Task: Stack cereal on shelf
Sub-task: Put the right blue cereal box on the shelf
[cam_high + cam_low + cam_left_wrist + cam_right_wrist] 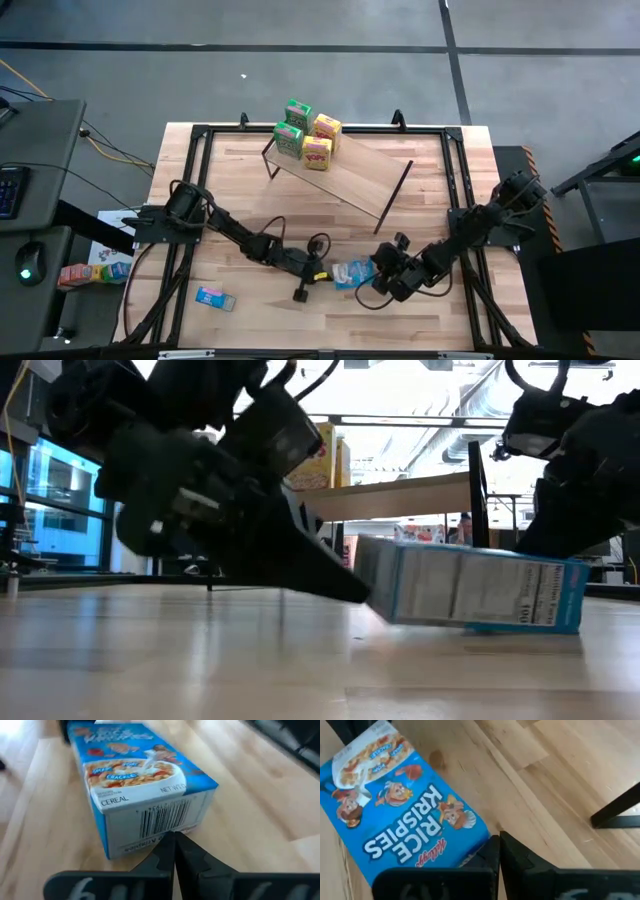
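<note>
One blue cereal box (351,273) lies flat on the table between my two grippers and shows large in the low view (470,590). My left gripper (323,273) is shut at the box's barcode end. My right gripper (378,277) is shut at the opposite end. A second blue box (215,297) lies flat near the table's left near corner. The shelf (350,172) stands at the far side on black rod legs. Two green boxes (293,127) and two yellow boxes (322,140) sit on its left end. My left gripper meets the blue box's barcode end face (167,817) with the tips of its shut fingers (165,851), coming low from the table's left and slanting down. The box lies on its broad back on the table. My right gripper sets its shut fingertips (492,851) against the edge of the box's opposite end (475,840), coming from the table's right and slanting down. The printed front faces up.
A black metal frame (455,200) runs around the tabletop, and cables trail from both arms. Bare wood lies along the near edge between the two blue boxes. The shelf's right half (385,185) carries nothing. More small boxes (90,272) lie off the table on the left.
</note>
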Robot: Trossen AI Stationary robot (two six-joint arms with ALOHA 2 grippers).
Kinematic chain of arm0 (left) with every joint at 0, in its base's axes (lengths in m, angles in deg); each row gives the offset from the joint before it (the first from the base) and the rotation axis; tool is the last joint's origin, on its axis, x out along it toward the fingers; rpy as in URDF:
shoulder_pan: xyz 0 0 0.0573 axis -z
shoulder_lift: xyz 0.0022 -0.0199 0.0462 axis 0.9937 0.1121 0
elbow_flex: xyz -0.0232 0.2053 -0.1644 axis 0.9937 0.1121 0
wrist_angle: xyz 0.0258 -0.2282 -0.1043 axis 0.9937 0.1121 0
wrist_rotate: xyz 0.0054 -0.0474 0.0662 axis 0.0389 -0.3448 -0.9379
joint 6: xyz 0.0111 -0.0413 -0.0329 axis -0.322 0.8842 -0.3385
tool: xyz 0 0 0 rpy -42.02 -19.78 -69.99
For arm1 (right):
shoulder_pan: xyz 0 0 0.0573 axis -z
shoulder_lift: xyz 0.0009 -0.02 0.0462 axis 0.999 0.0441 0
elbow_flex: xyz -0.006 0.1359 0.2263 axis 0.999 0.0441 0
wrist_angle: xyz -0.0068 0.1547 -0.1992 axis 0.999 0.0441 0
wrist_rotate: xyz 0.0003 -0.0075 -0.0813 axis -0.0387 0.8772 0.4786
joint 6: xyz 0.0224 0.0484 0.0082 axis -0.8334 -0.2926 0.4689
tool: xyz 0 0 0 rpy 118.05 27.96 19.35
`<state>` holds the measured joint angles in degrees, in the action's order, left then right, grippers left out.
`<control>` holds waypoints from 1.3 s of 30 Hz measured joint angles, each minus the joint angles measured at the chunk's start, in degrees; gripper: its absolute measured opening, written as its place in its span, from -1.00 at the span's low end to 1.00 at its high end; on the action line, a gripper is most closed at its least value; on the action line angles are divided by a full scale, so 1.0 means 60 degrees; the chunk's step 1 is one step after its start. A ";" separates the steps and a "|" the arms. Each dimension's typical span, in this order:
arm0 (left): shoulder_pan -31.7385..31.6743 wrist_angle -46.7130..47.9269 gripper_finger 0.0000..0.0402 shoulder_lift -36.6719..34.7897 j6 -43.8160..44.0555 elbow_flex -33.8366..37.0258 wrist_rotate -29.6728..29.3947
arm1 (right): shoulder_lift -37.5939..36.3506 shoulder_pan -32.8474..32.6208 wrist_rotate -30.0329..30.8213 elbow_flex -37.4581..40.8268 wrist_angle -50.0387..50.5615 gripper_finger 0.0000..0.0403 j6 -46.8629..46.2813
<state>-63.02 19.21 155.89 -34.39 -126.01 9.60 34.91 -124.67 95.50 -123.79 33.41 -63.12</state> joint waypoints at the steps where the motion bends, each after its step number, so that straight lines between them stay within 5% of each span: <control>1: 0.0010 -0.0016 -1.00 -0.0003 -0.0009 -0.0003 0.0056 | 0.0000 0.0027 -0.0095 0.0000 -0.0025 -1.00 0.0080; 12: -0.0198 0.1816 -1.00 -0.1141 -0.0182 0.0004 -0.0242 | -0.0004 -0.0123 -0.1442 0.0000 0.0441 -1.00 -0.0010; 18: -0.0202 0.1288 -1.00 -0.1412 -0.1219 0.0004 -0.0736 | -0.0004 -0.0145 -0.2306 0.0000 0.0631 -1.00 -0.0551; 39: -0.0074 0.0230 -1.00 -0.0371 -0.0778 0.0134 -0.0800 | -0.0020 -0.0127 -0.2272 -0.0433 -0.0223 -1.00 0.0894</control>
<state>-63.46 20.59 153.67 -39.06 -125.20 4.80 34.79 -125.43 81.86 -126.39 32.07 -57.76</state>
